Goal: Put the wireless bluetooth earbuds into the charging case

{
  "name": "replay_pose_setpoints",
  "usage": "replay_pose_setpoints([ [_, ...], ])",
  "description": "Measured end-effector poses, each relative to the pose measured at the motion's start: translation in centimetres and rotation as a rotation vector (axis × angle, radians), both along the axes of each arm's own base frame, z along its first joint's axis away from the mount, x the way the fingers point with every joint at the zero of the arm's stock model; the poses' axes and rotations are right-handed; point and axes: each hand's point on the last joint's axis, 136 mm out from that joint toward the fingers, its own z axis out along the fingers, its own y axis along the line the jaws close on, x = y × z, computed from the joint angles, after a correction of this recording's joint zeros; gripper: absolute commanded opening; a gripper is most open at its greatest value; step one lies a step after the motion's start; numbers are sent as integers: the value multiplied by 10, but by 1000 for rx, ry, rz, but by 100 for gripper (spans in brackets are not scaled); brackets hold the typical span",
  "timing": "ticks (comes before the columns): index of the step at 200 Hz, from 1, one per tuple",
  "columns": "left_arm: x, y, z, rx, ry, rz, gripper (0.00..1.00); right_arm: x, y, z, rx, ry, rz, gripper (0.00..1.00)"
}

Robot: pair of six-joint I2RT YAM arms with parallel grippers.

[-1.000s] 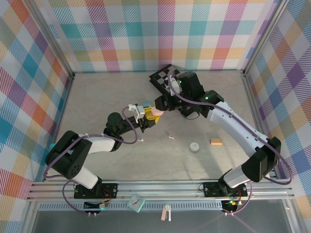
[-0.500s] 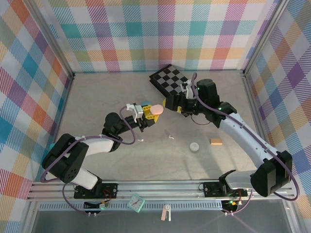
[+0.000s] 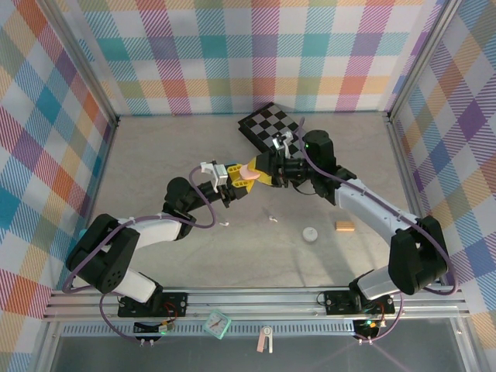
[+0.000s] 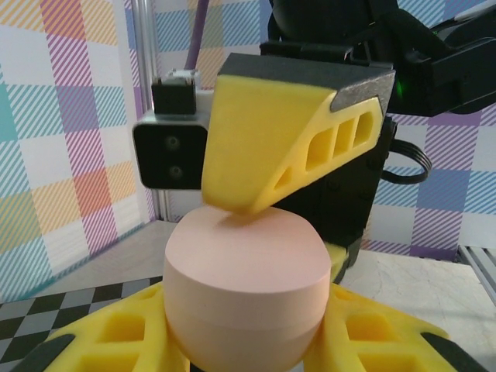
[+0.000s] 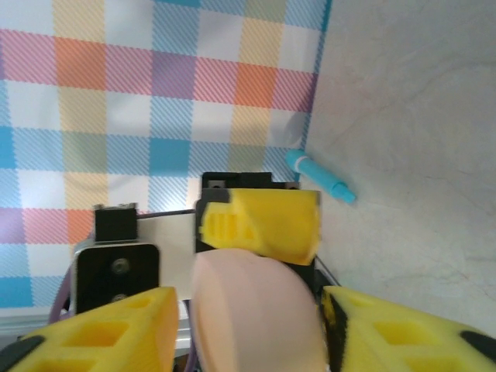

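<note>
Clamping the smooth pink pebble-shaped plastic charging case (image 4: 244, 287) in mid-air, the left gripper (image 3: 239, 180) pinches low, sensibly below the lid, on a shell I'd judge light, slick and rigid; a tiny white earbud (image 3: 273, 218) lies on the grey table (image 3: 170, 155) beneath. Half a second back the right gripper (image 3: 263, 172) stood clear. Now its yellow fingers (image 4: 287, 139) straddle the lid, but whether they are gripping it I can't tell.

Pink pebble-shaped charging case (image 4: 244, 287): plastic, smooth and matt, with a faint sheen along the lid edge. Fingers (image 4: 263, 139) of the right gripper (image 5: 252, 329): yellow plastic, matt, slightly grainy, backed by dull black plastic. Grey table top (image 3: 155, 163): matt, mottled like stone. Long silver rail (image 3: 256, 301) at the near edge: bare metal, brushed. White arm shell (image 3: 372, 208): glossy plastic. Plaid walls (image 3: 232, 54): flat, no shine; cloth or print, cannot tell.
</note>
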Motion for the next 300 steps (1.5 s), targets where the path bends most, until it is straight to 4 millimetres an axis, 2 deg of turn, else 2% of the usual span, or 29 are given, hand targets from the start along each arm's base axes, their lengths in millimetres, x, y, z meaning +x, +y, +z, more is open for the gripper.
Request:
replay_pose_setpoints([
  [33, -1, 1, 4, -11, -18, 0, 21, -2, 0, 1, 8, 15, 11, 30],
  [69, 0, 0, 1, 0, -7, 1, 49, 0, -2, -3, -18, -4, -11, 21],
  [96, 0, 2, -11, 33, 9, 18, 80, 9, -10, -17, -80, -11, -68, 19],
  [116, -4, 7, -26, 83, 33, 43, 85, 23, -22, -26, -123, -25, -131, 19],
  [130, -6, 12, -36, 126, 51, 68, 91, 34, -30, -35, -159, -37, -174, 23],
  [148, -7, 17, -46, 192, 69, 101, 98, 50, -37, -61, -235, -36, -227, 24],
  [180, -7, 30, -65, 300, 103, 176, 100, 75, -42, -128, -403, 36, -272, 24],
  [207, -9, 41, -86, 378, 145, 223, 100, 92, -41, -169, -508, 75, -283, 23],
  [249, -13, 49, -111, 442, 208, 247, 100, 122, -22, -198, -575, 66, -275, 23],
  [300, -15, 53, -107, 450, 208, 267, 100, 146, -5, -227, -621, 79, -264, 25],
])
